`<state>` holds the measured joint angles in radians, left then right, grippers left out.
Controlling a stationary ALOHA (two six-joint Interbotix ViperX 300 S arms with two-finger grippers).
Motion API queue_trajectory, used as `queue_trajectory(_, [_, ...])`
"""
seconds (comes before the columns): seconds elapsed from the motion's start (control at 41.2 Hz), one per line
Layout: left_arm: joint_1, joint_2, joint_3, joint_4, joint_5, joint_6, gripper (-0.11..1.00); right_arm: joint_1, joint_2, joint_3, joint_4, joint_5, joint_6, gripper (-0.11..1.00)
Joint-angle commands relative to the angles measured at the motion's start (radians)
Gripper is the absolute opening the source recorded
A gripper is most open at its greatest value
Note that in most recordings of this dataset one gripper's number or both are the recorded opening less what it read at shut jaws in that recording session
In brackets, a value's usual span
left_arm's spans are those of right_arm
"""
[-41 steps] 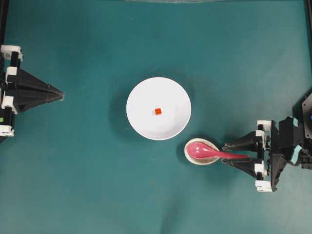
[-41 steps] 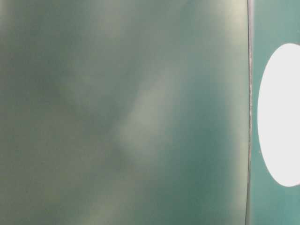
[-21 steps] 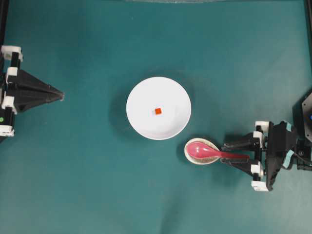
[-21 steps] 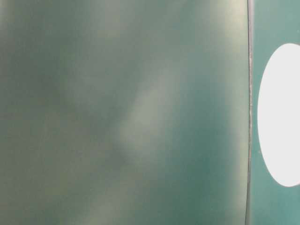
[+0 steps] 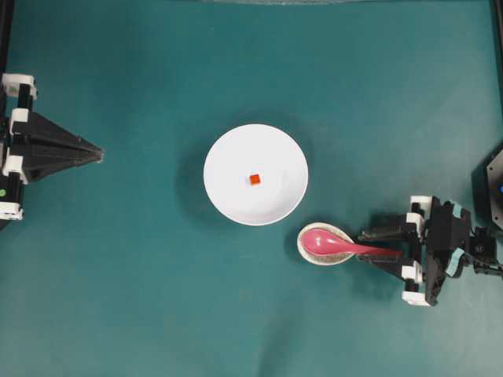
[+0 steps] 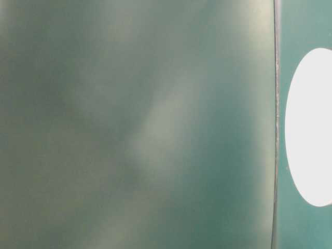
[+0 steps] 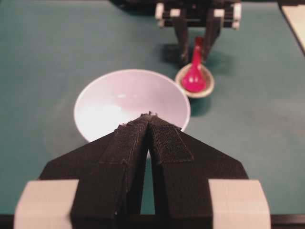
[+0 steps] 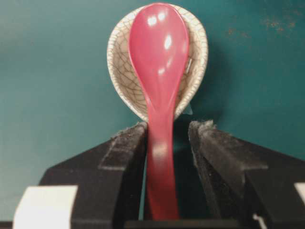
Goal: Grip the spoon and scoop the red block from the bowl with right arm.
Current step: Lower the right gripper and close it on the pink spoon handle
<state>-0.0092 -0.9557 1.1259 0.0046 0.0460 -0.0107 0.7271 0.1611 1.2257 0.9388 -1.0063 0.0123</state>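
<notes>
Lying with its scoop in the small speckled dish [image 8: 195, 62], the spoon [image 8: 159, 86] points its handle straight back between your right gripper [image 8: 167, 138] fingers, which stand apart around it, one pad touching, not yet clamped. Your left gripper [image 7: 149, 131], pressed shut, sits well away beyond the bowl [image 5: 228, 196] holding the red block [image 5: 255, 179].

The right arm [image 5: 460, 251] is reaching in from the right edge of the overhead view, its gripper [image 5: 377, 245] pointing left and tilting downward. Its jaws are standing apart, one finger [image 8: 125, 148] touching or nearly touching the pink handle between them while the other is keeping a gap. The left gripper [image 5: 93, 151] is resting at the left edge, pointing right, its fingers [image 7: 164, 143] pressing together.
</notes>
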Motion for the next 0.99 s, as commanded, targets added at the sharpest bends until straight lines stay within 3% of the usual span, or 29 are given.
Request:
queue_trajectory(0.0, [-0.002, 0.008, -0.023, 0.003, -0.005, 0.0, 0.0, 0.005, -0.009, 0.002, 0.002, -0.008, -0.008, 0.47])
queue_trajectory(0.606, [-0.002, 0.008, -0.023, 0.003, 0.028, -0.003, 0.0, 0.005, -0.009, -0.012, 0.002, -0.003, -0.137, 0.47])
queue_trajectory(0.97, [-0.002, 0.006, -0.025, 0.003, 0.031, -0.003, 0.0, 0.005, -0.028, -0.008, 0.0, -0.003, -0.181, 0.47])
